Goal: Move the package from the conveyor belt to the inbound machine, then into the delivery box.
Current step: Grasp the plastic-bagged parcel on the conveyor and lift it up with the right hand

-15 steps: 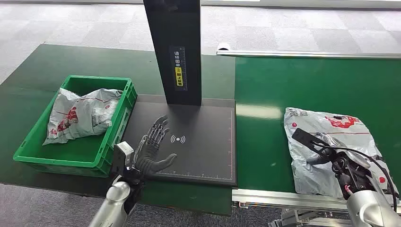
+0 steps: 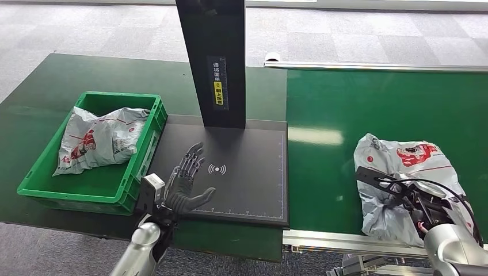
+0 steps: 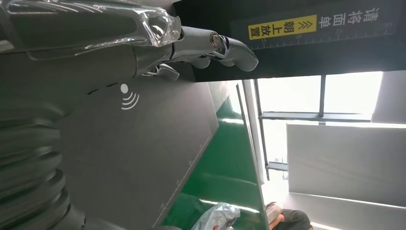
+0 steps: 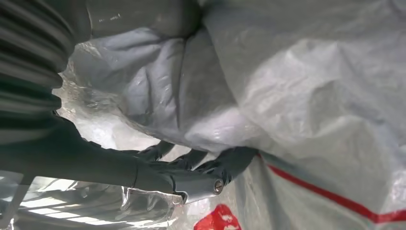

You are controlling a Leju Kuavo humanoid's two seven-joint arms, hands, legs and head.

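A grey plastic package (image 2: 403, 167) with red print lies crumpled on the green conveyor belt (image 2: 374, 98) at the near right. My right hand (image 2: 423, 208) sits on its near half, and the right wrist view has its dark fingers (image 4: 191, 177) curled into the bag's folds (image 4: 311, 96), gripping it. My left hand (image 2: 185, 183) hovers over the near left corner of the black inbound machine pad (image 2: 253, 178), fingers spread and holding nothing. The green delivery box (image 2: 124, 185) stands left of the pad with another grey package (image 2: 98, 138) in it.
The machine's black post (image 2: 213, 63) rises from the back of the pad. A silver rail (image 2: 345, 241) runs along the belt's near edge. In the left wrist view, my left hand's fingertips (image 3: 210, 45) point toward the post over the pad (image 3: 143, 143).
The package has bunched up under my right hand, its far left corner pulled in toward the hand. The left hand has barely moved.
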